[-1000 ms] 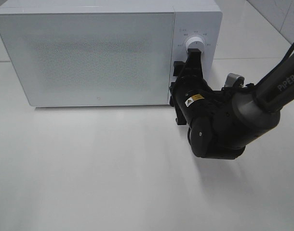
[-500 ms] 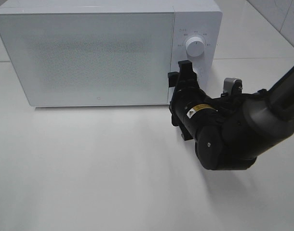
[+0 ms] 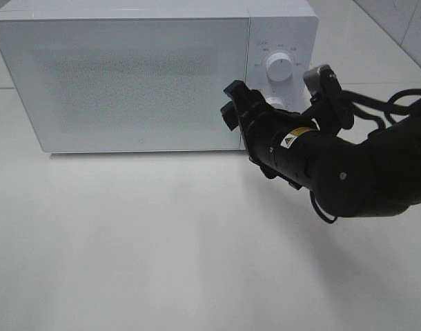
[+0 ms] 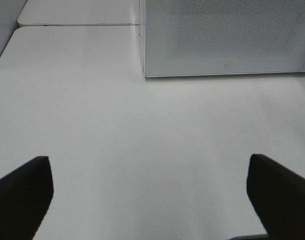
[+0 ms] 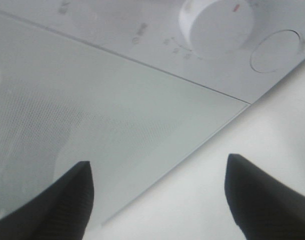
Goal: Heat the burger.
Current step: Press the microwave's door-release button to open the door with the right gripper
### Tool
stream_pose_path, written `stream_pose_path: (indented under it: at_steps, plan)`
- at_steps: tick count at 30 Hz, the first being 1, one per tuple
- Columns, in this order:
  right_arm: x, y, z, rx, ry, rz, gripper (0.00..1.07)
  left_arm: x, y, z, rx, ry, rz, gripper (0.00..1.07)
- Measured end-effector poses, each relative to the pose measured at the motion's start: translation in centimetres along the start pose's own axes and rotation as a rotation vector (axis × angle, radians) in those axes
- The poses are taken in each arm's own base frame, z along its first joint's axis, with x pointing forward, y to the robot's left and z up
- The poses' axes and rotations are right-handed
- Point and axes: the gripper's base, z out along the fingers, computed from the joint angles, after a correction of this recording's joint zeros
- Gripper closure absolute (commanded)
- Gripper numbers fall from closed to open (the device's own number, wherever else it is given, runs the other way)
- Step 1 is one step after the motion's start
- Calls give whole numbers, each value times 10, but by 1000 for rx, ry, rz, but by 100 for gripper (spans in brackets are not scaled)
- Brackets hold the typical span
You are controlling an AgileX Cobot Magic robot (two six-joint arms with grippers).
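Near the counter's [image 3: 128, 241] far edge, right of its middle, the right fingers [image 3: 235, 103] stand spread apart with nothing between them. They sit just in front of the right edge of the door [image 3: 141, 89] of the microwave [image 3: 293, 27]. Whether they touch the door cannot be told. The right wrist view shows both dark tips wide of each other over the door's dotted panel, where it meets the control panel [image 3: 304, 48], with a round button [image 5: 275, 50] off to one side. Just past the fingers on that panel are the upper knob [image 3: 278, 67] and the lower knob [image 3: 274, 103]; the fingers touch neither. Behind them the black right arm [image 3: 348, 172] runs back toward the counter's right edge, low over the counter.

The left fingers [image 4: 22, 195] are also wide apart and hold nothing. They hang over bare counter, well apart from the microwave's front left corner.

The microwave stands along the far edge with its door closed. The burger shows in no view, and the frosted door lets nothing behind it be made out, so where it lies cannot be told.
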Motion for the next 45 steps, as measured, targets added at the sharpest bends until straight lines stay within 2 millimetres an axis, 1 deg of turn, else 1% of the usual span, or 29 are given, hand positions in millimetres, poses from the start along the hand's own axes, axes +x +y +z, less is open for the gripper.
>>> stream_pose_path:
  at_steps: [1, 2, 4, 5, 7, 11, 15, 17, 18, 19, 21, 22, 24, 25, 26, 27, 29, 30, 32, 34, 35, 36, 37, 38, 40, 41, 43, 44, 45]
  plan:
    - [0, 0, 0, 0, 0, 0, 34, 0, 0, 0, 0, 0, 0, 9]
    - [-3, 8, -8, -13, 33, -106, 34, 0, 0, 0, 0, 0, 0, 9]
    - [-4, 12, -12, -20, 51, -159, 34, 0, 0, 0, 0, 0, 0, 9]
    - [-6, 19, -19, -32, 86, -257, 34, 0, 0, 0, 0, 0, 0, 9]
    - [-7, 21, -23, -39, 99, -296, 34, 0, 0, 0, 0, 0, 0, 9]
    - [-14, 34, -43, -75, 172, -476, 34, 0, 0, 0, 0, 0, 0, 9]
    - [-20, 36, -54, -72, 227, -576, 34, 0, 0, 0, 0, 0, 0, 9]
    - [-31, 37, -69, -57, 262, -660, 34, 0, 0, 0, 0, 0, 0, 9]
    - [-31, 37, -69, -57, 262, -660, 34, 0, 0, 0, 0, 0, 0, 9]
    - [-37, 37, -80, -40, 282, -707, 33, 0, 0, 0, 0, 0, 0, 9]
    - [-40, 38, -86, -32, 291, -734, 32, 0, 0, 0, 0, 0, 0, 9]
    - [-46, 39, -99, -18, 305, -785, 30, 0, 0, 0, 0, 0, 0, 9]
    - [-48, 40, -104, -16, 306, -804, 30, 0, 0, 0, 0, 0, 0, 9]
    - [-54, 42, -119, -11, 304, -838, 30, 0, 0, 0, 0, 0, 0, 9]
    - [-54, 42, -119, -11, 304, -838, 30, 0, 0, 0, 0, 0, 0, 9]
    - [-59, 44, -133, -6, 297, -866, 29, 0, 0, 0, 0, 0, 0, 9]
    - [-61, 44, -139, 5, 302, -879, 29, 0, 0, 0, 0, 0, 0, 9]
    - [-66, 43, -153, 24, 303, -907, 30, 0, 0, 0, 0, 0, 0, 9]
    - [-68, 42, -159, 34, 303, -918, 30, 0, 0, 0, 0, 0, 0, 9]
    - [-74, 40, -180, 59, 299, -937, 30, 0, 0, 0, 0, 0, 0, 9]
    - [-74, 40, -180, 59, 299, -937, 30, 0, 0, 0, 0, 0, 0, 9]
    - [-77, 38, -193, 74, 300, -940, 30, 0, 0, 0, 0, 0, 0, 9]
    - [-79, 36, -201, 80, 299, -940, 30, 0, 0, 0, 0, 0, 0, 9]
    - [-79, 36, -201, 80, 299, -940, 30, 0, 0, 0, 0, 0, 0, 9]
    - [-83, 31, -223, 100, 298, -945, 30, 0, 0, 0, 0, 0, 0, 9]
    - [-83, 31, -223, 100, 298, -945, 30, 0, 0, 0, 0, 0, 0, 9]
    - [-90, 24, -253, 108, 256, -954, 31, 0, 0, 0, 0, 0, 0, 9]
    - [-90, 24, -253, 108, 256, -954, 31, 0, 0, 0, 0, 0, 0, 9]
    - [-93, 21, -261, 114, 237, -952, 31, 0, 0, 0, 0, 0, 0, 9]
